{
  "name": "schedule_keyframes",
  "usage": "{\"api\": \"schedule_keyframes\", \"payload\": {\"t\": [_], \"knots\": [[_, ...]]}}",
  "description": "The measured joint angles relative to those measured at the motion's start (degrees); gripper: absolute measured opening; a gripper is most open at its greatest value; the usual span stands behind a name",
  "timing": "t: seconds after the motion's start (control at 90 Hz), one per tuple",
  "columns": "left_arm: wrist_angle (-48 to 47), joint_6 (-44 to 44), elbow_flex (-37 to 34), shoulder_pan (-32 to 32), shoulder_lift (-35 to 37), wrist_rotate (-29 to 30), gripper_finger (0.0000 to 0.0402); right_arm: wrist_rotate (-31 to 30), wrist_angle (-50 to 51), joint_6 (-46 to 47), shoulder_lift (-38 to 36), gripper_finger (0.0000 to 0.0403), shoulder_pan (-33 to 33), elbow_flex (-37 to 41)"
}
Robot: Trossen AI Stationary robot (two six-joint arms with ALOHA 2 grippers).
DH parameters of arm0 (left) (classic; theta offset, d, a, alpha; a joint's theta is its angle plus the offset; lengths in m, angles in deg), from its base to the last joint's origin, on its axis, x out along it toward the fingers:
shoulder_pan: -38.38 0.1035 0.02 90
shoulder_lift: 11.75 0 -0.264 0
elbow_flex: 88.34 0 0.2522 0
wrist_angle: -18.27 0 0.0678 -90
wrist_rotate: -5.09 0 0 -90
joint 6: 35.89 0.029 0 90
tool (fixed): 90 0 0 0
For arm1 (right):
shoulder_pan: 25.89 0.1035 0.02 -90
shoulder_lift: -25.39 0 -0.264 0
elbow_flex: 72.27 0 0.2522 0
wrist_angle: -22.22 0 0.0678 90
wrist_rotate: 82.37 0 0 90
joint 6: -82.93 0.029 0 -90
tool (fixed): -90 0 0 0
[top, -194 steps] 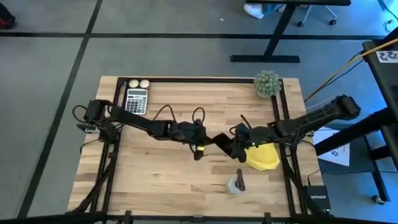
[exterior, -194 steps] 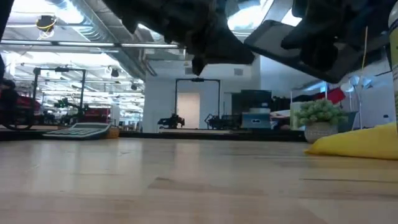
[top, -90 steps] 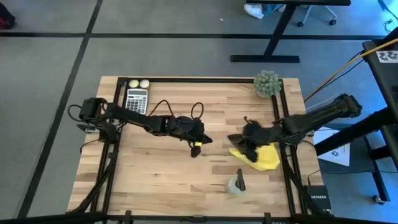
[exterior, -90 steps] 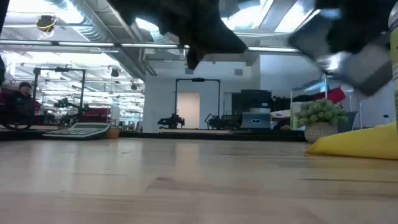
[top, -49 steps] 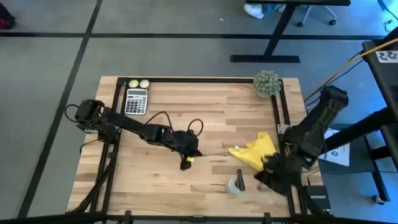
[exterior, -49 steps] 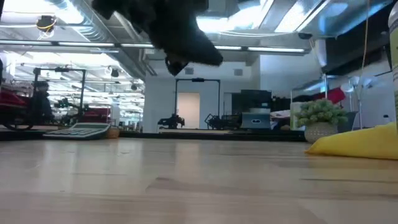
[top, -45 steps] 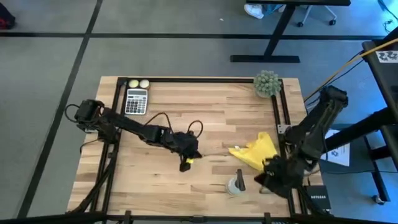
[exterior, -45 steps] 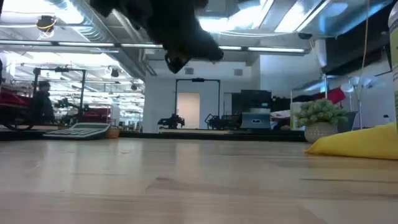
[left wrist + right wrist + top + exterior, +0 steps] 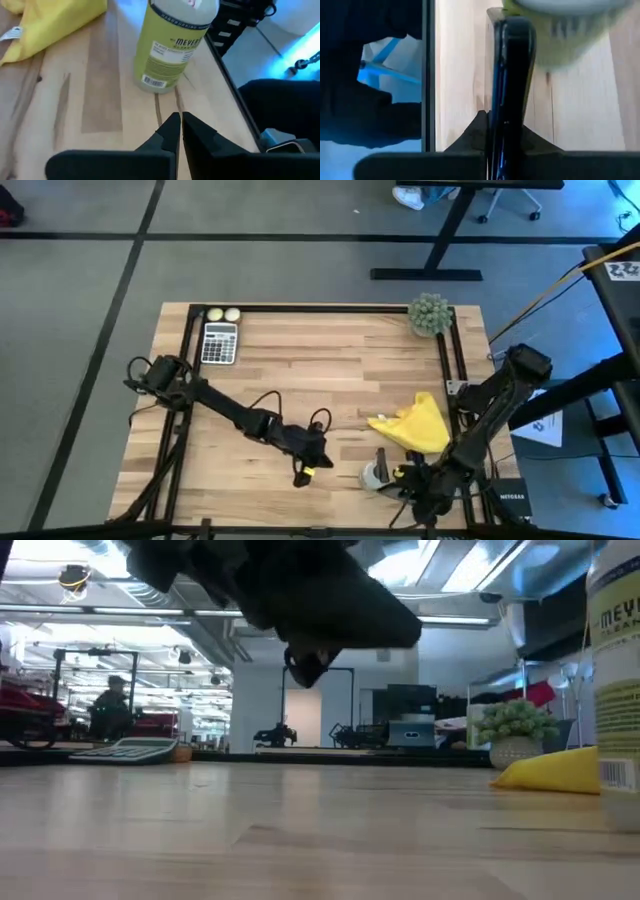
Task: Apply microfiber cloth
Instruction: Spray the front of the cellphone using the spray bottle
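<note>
Cloth: the yellow cloth (image 9: 415, 426) lies crumpled on the right part of the wooden counter (image 9: 300, 360), close to the black frame rail on that side; in the low view it shows as a yellow heap (image 9: 550, 771) partly behind the bottle's label; in the left wrist view a corner of it (image 9: 47, 22) with a small white tag lies near the bottle.
Bottle: a green spray bottle (image 9: 377, 472) stands upright near the counter's front edge, just in front of the cloth; its label is readable in the left wrist view (image 9: 170, 47).
Left pincer: (image 9: 303, 475) hangs above the front middle of the counter, beside the bottle and apart from it; its two fingers are pressed together with nothing between them (image 9: 178, 131); in the low view it hangs as a dark shape above the wood (image 9: 310, 660).
Right pincer: (image 9: 420, 485) sits low at the front right corner, just beside the bottle; it is clamped on a black phone (image 9: 507, 85) held edge-on between the fingers.
Plant: a small potted plant (image 9: 430, 314) stands at the far right corner.
Calculator: (image 9: 219, 342) lies at the far left, with two pale balls (image 9: 223, 314) just behind it.
Background: a person (image 9: 110, 705) shows far off in the room.
</note>
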Motion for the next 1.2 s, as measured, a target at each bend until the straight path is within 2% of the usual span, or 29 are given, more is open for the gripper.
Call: {"api": "schedule_keyframes", "payload": {"t": [0.222,0.356,0.456,0.567,0.644,0.733,0.844,1.033,1.2], "knots": [[-1.5,-0.8,0.0,-0.5,1.4,1.9,0.0000,-4.7,-3.4,-7.6,0.4,0.0008,-5.8,-0.9],[-7.1,-0.9,0.0,-1.0,3.9,3.8,0.0000,-3.4,-3.2,-9.0,0.2,0.0009,-7.4,-1.5],[-9.9,0.3,0.0,-1.2,7.4,4.8,0.0000,-2.0,3.1,-7.6,-1.1,0.0010,-6.2,-4.6],[-10.5,2.6,0.0,-0.9,10.5,4.9,0.0000,-2.9,14.6,-5.4,-3.5,0.0005,-3.5,-10.8],[-9.0,3.8,0.0,0.1,11.6,4.7,0.0000,-6.5,22.5,-1.8,-5.2,0.0004,-0.8,-15.2],[-5.8,4.9,0.0,1.9,11.9,3.6,0.0007,-13.7,30.4,3.5,-6.4,0.0004,2.1,-18.9],[-3.4,6.0,0.0,4.0,11.8,-0.1,0.0039,-20.5,35.0,9.4,-7.0,0.0004,5.4,-19.8],[-0.3,5.3,0.0,6.6,11.8,-6.7,0.0128,-26.3,37.2,16.7,-7.0,0.0004,7.6,-16.8],[0.3,1.8,0.5,8.6,10.9,-6.9,0.0219,-30.6,37.0,18.7,-7.0,0.0004,7.4,-13.5]]}}
